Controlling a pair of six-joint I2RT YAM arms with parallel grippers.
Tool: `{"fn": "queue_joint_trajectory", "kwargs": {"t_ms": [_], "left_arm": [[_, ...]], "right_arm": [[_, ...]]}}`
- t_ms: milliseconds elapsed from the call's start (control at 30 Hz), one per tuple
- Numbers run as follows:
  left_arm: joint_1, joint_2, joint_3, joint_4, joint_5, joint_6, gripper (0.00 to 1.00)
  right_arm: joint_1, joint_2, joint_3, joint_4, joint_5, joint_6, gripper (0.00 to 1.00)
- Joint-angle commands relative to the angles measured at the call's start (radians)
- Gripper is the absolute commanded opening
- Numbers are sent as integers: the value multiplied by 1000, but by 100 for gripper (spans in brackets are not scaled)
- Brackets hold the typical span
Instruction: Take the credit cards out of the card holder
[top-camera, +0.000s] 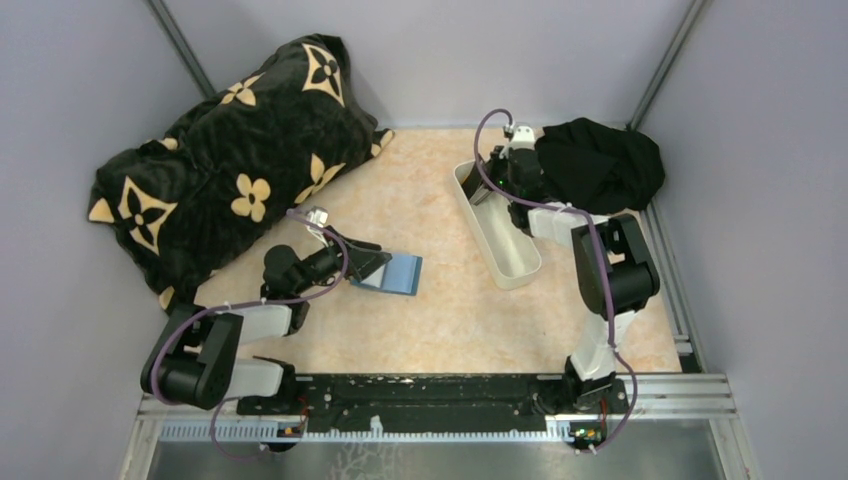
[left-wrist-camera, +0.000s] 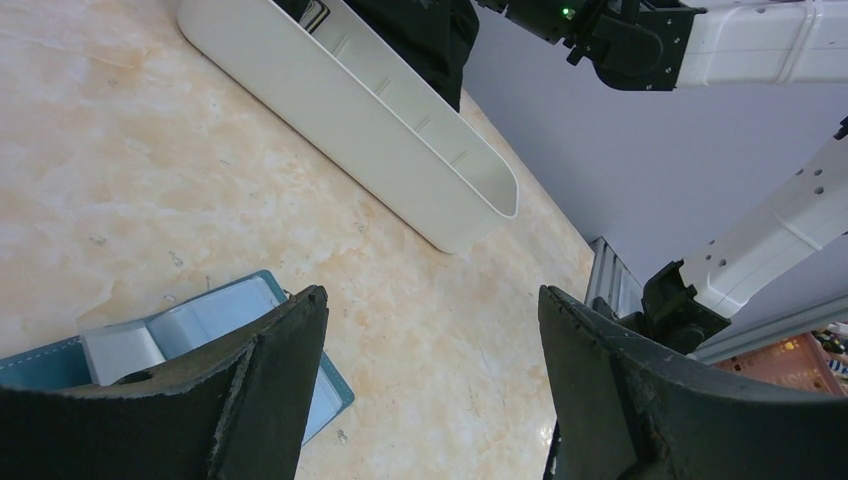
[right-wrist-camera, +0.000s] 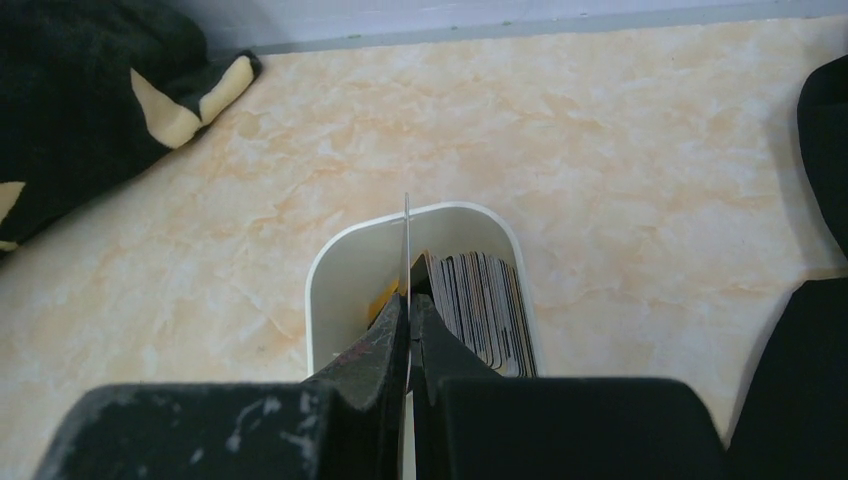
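Dropping off a card is the step in hand. The right gripper (right-wrist-camera: 408, 300) is pinched shut on a thin credit card (right-wrist-camera: 407, 225), seen edge-on, directly above the far end of the white tray (right-wrist-camera: 322, 270). A stack of cards (right-wrist-camera: 480, 300) already stands on edge there against one wall. The card holder (top-camera: 400, 272) lies opened flat on the marbled table (top-camera: 450, 320), well apart from the tray. The left gripper (left-wrist-camera: 432, 300) is over one end of it, jaws spread wide and gripping nothing. One finger overlaps the holder, though whether it presses down cannot be told, and whether any cards remain in its pockets is not visible. The next move, by my reading, calls for the right jaws to part so the card falls beside the stack. After that, the right arm would go back to the holder while the left arm steadies it.
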Motion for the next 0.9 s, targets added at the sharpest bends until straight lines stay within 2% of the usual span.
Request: {"fn": "queue_joint_trajectory", "kwargs": {"t_ms": [0, 133, 433, 467, 533, 600, 867], "left_arm": [[-5, 9, -3, 32, 11, 15, 83], [-5, 24, -3, 34, 12, 15, 83], [-5, 42, -2, 30, 11, 22, 83], [-5, 47, -1, 31, 8, 21, 83], [-5, 57, -2, 36, 9, 21, 83], [-6, 66, -2, 42, 14, 17, 83], [-6, 83, -4, 64, 28, 16, 84]], "right_arm": [[-1, 31, 22, 161, 21, 26, 0], [-3, 86, 19, 232, 15, 77, 0], [0, 117, -8, 251, 5, 93, 0], [0, 118, -11, 252, -3, 93, 1], [-1, 111, -13, 248, -9, 90, 13], [0, 94, -14, 236, -14, 76, 17], [-1, 24, -14, 181, -23, 36, 18]]}}
